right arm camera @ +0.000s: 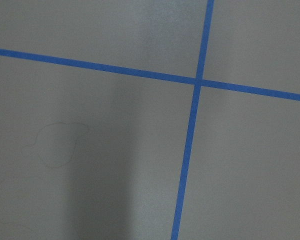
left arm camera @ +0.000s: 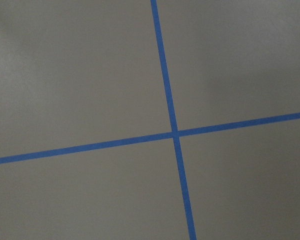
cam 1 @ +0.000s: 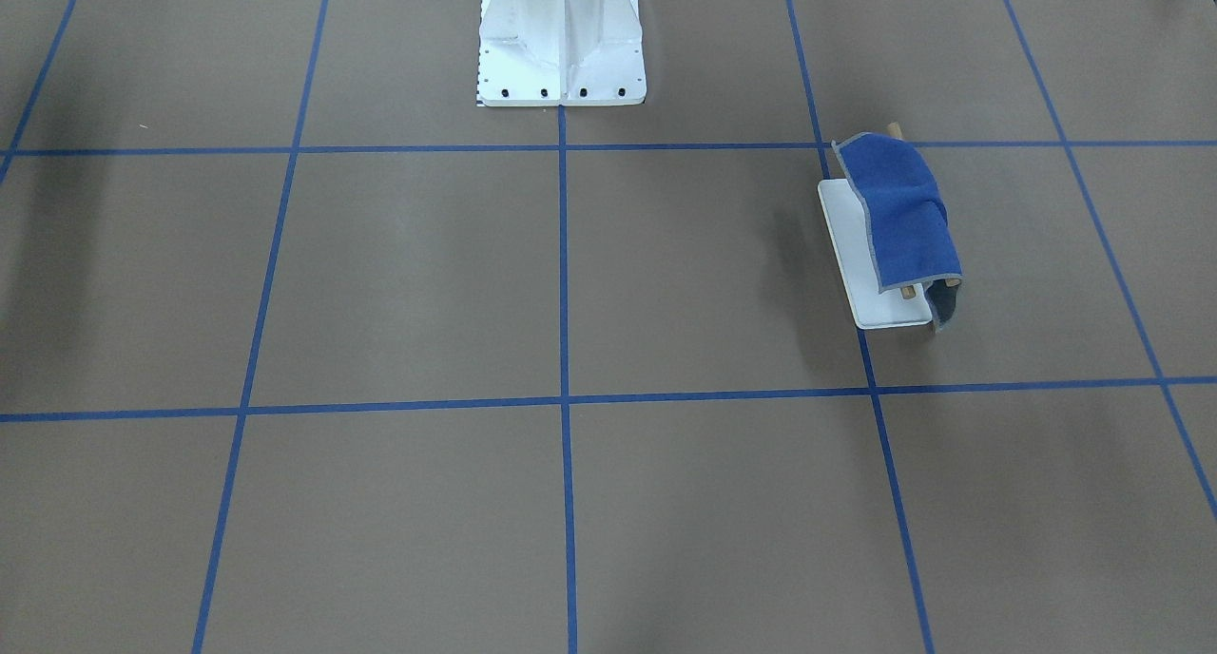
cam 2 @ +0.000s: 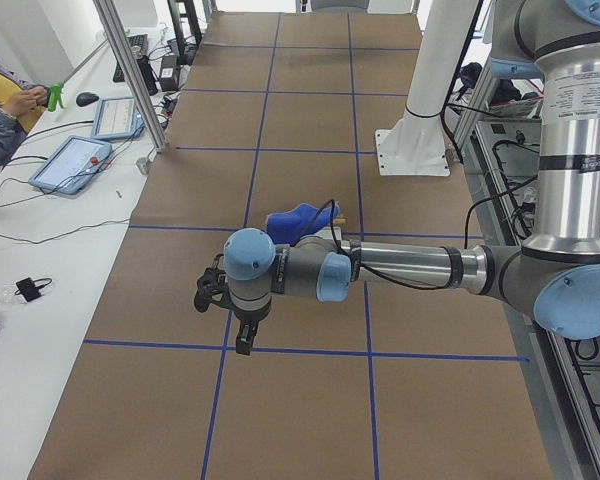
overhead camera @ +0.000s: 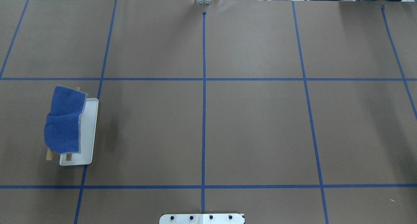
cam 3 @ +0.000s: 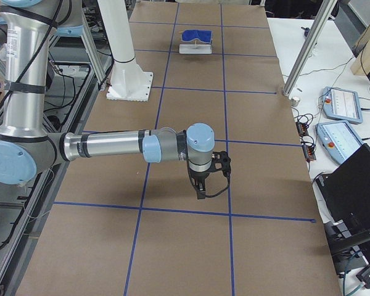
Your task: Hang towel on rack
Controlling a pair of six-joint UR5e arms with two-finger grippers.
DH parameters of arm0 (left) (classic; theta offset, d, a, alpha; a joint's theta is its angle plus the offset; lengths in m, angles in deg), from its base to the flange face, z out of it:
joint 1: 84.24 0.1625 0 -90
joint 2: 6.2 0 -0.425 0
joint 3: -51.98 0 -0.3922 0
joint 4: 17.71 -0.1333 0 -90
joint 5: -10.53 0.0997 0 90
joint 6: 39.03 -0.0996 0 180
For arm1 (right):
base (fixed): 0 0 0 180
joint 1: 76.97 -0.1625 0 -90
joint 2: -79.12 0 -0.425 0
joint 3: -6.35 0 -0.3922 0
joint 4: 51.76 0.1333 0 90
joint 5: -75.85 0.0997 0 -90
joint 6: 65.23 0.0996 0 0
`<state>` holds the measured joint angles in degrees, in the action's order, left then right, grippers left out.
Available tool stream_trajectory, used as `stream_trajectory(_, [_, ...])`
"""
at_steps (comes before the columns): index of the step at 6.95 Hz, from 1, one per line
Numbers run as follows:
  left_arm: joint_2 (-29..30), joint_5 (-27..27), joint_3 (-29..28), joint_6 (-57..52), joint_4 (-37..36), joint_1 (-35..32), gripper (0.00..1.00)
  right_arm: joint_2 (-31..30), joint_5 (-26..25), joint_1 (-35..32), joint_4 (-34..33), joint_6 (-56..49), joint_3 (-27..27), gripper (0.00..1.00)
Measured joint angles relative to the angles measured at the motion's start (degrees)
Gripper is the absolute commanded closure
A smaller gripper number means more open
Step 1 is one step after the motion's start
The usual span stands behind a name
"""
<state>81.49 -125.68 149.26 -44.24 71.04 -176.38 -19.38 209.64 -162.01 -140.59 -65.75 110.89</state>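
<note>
Left end effector [cam 2: 242, 342]: seen pointing down above the brown tabletop [overhead camera: 254, 129], nothing visibly held; fingers apart or together cannot be told. The same is recorded for the right end effector [cam 3: 200, 191], well apart from the rack.

Behind the left arm, on the robot's left side, the towel [overhead camera: 65, 119] is draped over the rack [overhead camera: 89, 133]. Bright blue face up, pale grey stitched edge all round. The cloth is spread across both wooden rods [overhead camera: 49, 155] and sags in a crease between them; rod ends protrude. One hanging corner shows the grey underside in the front-facing view. The white tray base is set on a blue tape line [overhead camera: 204, 119].

Farthest, the white bolted pedestal [cam 1: 561, 36].
</note>
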Motion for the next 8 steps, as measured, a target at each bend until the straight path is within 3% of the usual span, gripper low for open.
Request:
stream_trajectory(2, [-0.76, -0.49, 2.28, -0.52, -4.83, 0.09, 0.02, 0.94, 0.16, 1.33, -1.94, -1.19, -0.11, 0.00])
stream_trajectory(5, [-1.66, -0.13, 3.97, 0.26, -1.57, 0.12, 0.02, 4.80, 0.78, 0.89, -7.56, -1.46, 0.85, 0.00])
stream_trajectory(8, [-1.84, -0.61, 4.39, 1.00, -0.85, 0.18, 0.02, 5.98, 2.03, 0.79, -8.56, -1.36, 1.42, 0.00])
